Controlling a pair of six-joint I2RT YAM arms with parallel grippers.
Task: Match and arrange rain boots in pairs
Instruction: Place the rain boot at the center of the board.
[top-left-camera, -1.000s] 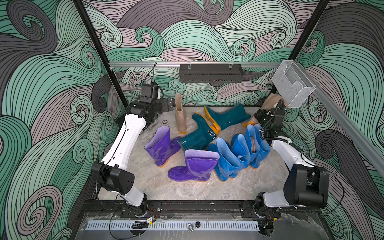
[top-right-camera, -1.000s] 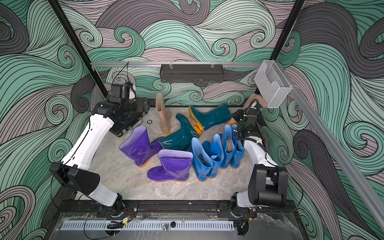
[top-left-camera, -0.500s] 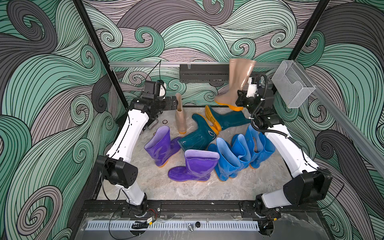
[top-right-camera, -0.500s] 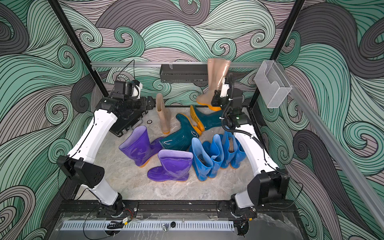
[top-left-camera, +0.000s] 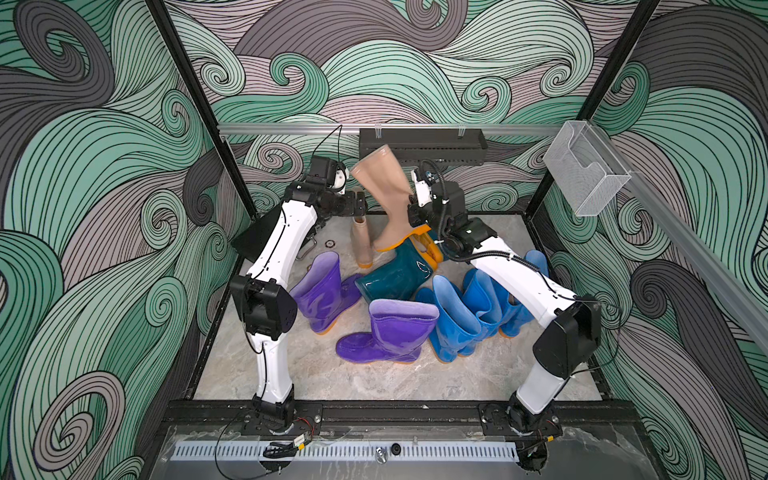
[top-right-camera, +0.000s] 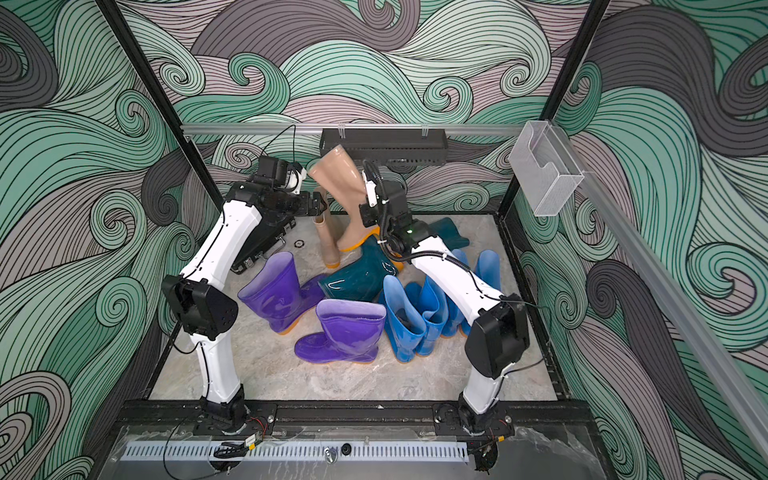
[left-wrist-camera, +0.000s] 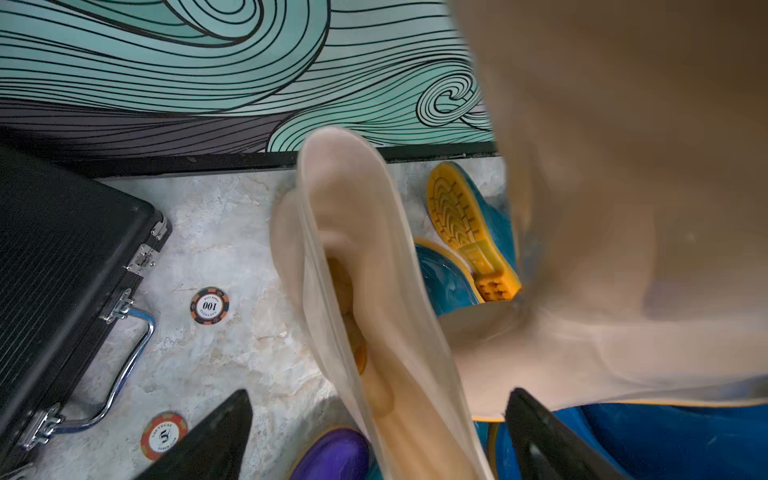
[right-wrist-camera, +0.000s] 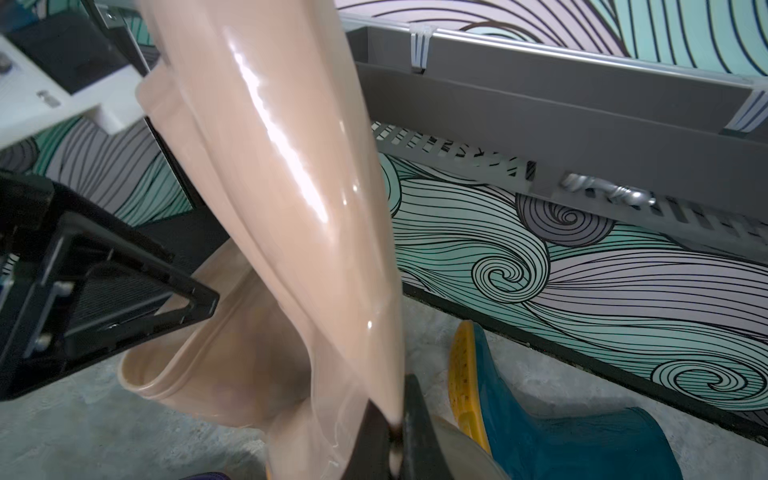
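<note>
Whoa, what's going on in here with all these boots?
Two robot arms are sorting rain boots into pairs. The right gripper is clamped on a beige boot, holding it tilted in the air beside the other beige boot, which stands on the table. The left gripper is open at that standing boot's top. The purple boots and blue boots sit nearer the front.

floor (top-left-camera: 374, 382) bare in front, boots (top-left-camera: 395, 278) crowding the middle
</note>
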